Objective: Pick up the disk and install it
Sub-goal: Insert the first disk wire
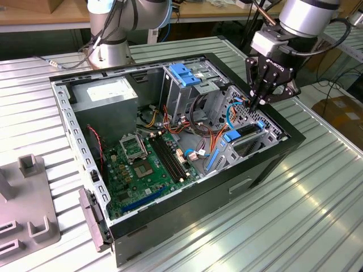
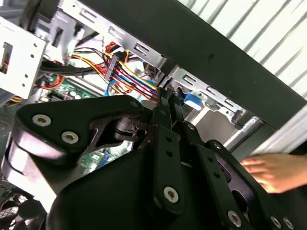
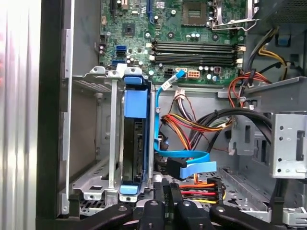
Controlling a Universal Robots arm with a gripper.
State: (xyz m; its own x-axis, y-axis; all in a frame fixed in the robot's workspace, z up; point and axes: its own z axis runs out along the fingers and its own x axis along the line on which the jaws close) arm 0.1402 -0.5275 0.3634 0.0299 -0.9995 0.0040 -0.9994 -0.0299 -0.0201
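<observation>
We see the tool (image 1: 256, 102) with fingers pressed together on nothing, hanging just above the disk (image 3: 134, 143), which stands on edge in the computer case's (image 1: 198, 199) bay, likely closed for pushing it.

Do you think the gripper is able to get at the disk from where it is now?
Probably yes: the disk sits in its metal bay with its blue-framed edge uncovered, and the shut gripper hangs close by one end; the blue cable runs alongside, not across.
</observation>
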